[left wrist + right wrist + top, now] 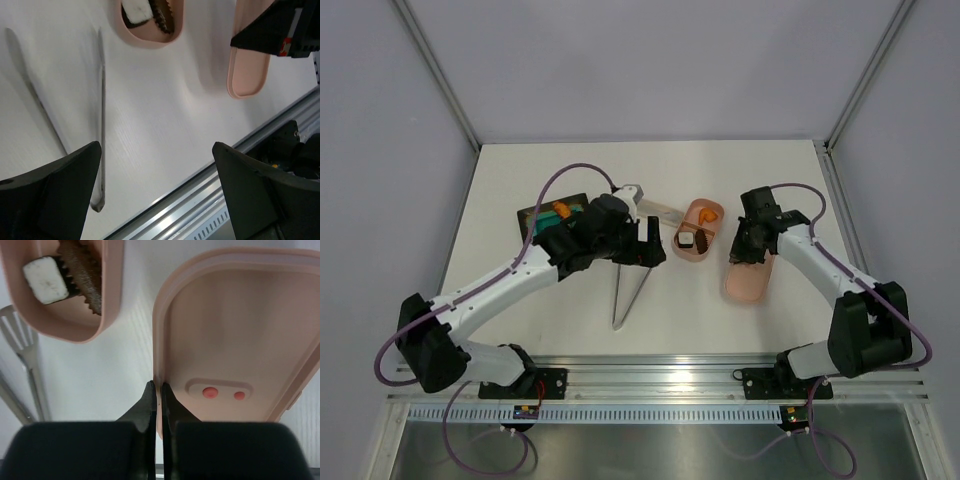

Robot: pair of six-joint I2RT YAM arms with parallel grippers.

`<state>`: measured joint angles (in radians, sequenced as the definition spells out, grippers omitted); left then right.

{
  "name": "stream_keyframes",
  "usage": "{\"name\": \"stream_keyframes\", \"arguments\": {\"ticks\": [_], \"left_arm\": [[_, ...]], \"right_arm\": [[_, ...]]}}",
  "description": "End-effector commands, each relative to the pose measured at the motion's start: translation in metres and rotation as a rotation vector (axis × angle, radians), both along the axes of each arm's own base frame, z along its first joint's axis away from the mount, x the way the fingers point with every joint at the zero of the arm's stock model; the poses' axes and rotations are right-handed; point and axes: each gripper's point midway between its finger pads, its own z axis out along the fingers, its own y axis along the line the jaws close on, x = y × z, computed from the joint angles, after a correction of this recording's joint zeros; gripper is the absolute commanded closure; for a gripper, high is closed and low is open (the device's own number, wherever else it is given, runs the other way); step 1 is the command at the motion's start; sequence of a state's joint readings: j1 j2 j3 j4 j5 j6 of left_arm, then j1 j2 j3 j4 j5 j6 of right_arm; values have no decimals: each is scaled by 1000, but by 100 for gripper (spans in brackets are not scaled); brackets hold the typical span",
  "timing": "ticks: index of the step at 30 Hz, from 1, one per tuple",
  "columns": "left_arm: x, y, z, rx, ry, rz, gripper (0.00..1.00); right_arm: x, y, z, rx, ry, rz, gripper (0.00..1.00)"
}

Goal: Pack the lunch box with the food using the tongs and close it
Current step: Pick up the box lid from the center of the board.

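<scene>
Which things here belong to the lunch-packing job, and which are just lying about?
Job: lunch box, lid, food in the box, orange piece on the dark tray, tongs.
Lying about: pale rectangular case; the dark tray itself, a mere holder.

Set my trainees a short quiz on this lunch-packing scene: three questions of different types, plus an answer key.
1. True or false: the left end effector grips the long silvery metal tongs.
2. Fill in: the salmon-pink oval plastic lunch box, with food inside, is lidless, so it is ___.
3. Choose: the right end effector is shut on A) the rim of the salmon-pink oval plastic lid; B) the tongs; C) a piece of food.

Key: 1 false; 2 open; 3 A.
</scene>
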<state>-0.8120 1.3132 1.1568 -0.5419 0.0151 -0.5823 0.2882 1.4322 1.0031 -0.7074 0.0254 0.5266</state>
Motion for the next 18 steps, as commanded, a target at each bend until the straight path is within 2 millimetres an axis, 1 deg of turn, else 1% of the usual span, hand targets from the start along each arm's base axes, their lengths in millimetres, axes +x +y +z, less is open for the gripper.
{"name": "stream_keyframes", "arguments": {"ticks": [1, 2, 3, 4, 5, 6, 7, 8, 10, 11, 14, 16, 18], "left_arm": [[-19, -42, -5, -124, 64, -149, 2], [-25, -48, -10, -134, 81, -164, 2], [-27, -54, -12, -151, 99, -165, 1], [-24, -62, -13, -169, 91, -160, 1], [-28, -69, -11, -187, 82, -174, 1], [-30, -73, -16, -199, 89, -178, 1], [-30, -81, -12, -236, 76, -195, 1], [-30, -87, -19, -237, 91, -204, 1], [-30, -97, -21, -256, 102, -221, 2], [-30, -101, -28, -249, 117, -228, 2], [-32, -113, -23, -295, 115, -267, 5], [-31, -119, -26, -310, 124, -282, 6], [-30, -123, -32, -303, 139, -285, 11]], "right_arm": [[7, 18, 32, 123, -74, -51, 100], [6, 23, 41, 158, -93, -51, 100], [6, 24, 45, 178, -97, -80, 100], [6, 26, 49, 195, -106, -85, 100], [6, 26, 56, 209, -125, -91, 100], [5, 27, 60, 222, -132, -100, 100], [5, 29, 64, 232, -136, -97, 100], [4, 31, 71, 253, -145, -89, 100], [3, 37, 80, 288, -155, -74, 100], [2, 39, 84, 301, -163, -63, 100], [0, 47, 93, 345, -165, -38, 100], [-2, 53, 96, 379, -163, -20, 100], [-3, 56, 100, 398, -169, -12, 100]]}}
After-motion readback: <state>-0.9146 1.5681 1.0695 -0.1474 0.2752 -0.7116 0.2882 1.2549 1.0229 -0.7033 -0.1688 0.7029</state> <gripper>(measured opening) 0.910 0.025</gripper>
